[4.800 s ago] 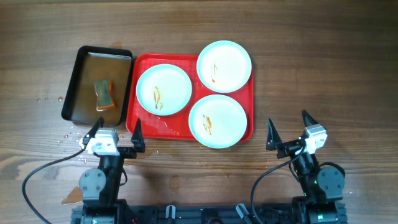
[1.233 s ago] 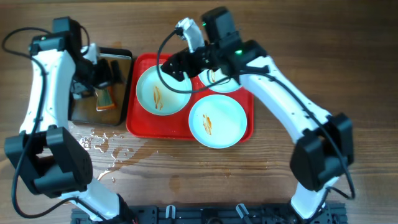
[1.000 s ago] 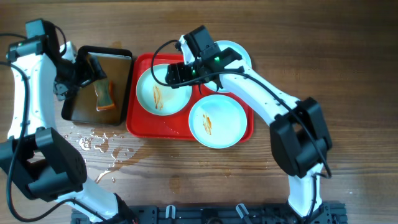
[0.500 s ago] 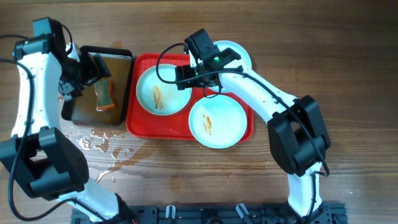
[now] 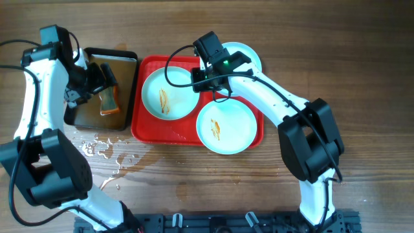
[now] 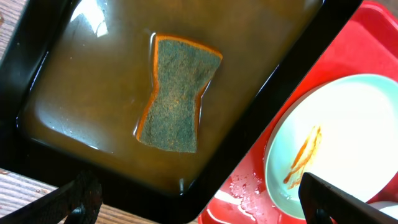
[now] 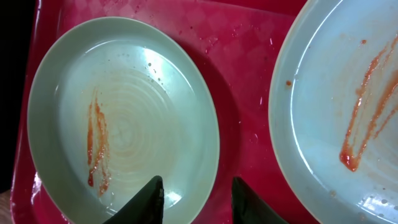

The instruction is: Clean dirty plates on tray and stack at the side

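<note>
Lining up grasps.
Right tool (image 7: pixel 199 202) open, empty, astride rim of sauce-streaked pale round plate (image 7: pixel 124 124); left tool (image 6: pixel 205 200) wide open, empty, over green-orange sponge (image 6: pixel 177 93); next, descend and close.

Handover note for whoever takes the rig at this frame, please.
Left claw: open, above the green-and-orange sponge in the black rectangular pan of brown water.
Right claw: open, over the rim of the round pale-mint plate nearest the pan.
It and two like plates sit on the red rectangular plastic tray; sauce streaks show on at least two.
Done: nothing stacked. Left: wash all, stack aside.
</note>
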